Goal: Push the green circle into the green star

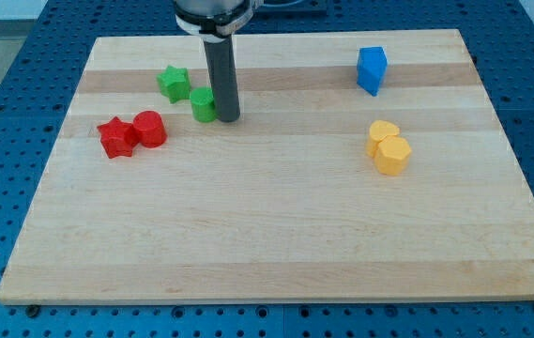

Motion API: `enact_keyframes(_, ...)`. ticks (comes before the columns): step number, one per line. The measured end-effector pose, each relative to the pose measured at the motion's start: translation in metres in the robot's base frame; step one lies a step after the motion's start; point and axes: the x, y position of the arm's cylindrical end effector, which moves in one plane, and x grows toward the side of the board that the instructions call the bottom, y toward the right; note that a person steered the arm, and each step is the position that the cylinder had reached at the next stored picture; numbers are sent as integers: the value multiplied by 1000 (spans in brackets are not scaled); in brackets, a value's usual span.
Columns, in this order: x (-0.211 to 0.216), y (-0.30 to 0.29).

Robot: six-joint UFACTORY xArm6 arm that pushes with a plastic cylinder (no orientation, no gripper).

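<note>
The green circle [202, 104] stands on the wooden board, just below and to the right of the green star [174, 83], with a small gap between them. My tip [226, 117] is against the green circle's right side. The dark rod rises from the tip to the view's top and hides a little of the circle's right edge.
A red star [115, 137] and a red cylinder [150, 129] sit together at the left. A blue block [372, 69] is at the upper right. Two yellow blocks [389, 147] touch each other at the right. The board [276, 235] lies on a blue perforated table.
</note>
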Motion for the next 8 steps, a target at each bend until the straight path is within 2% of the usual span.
enact_keyframes(8,-21,-25)
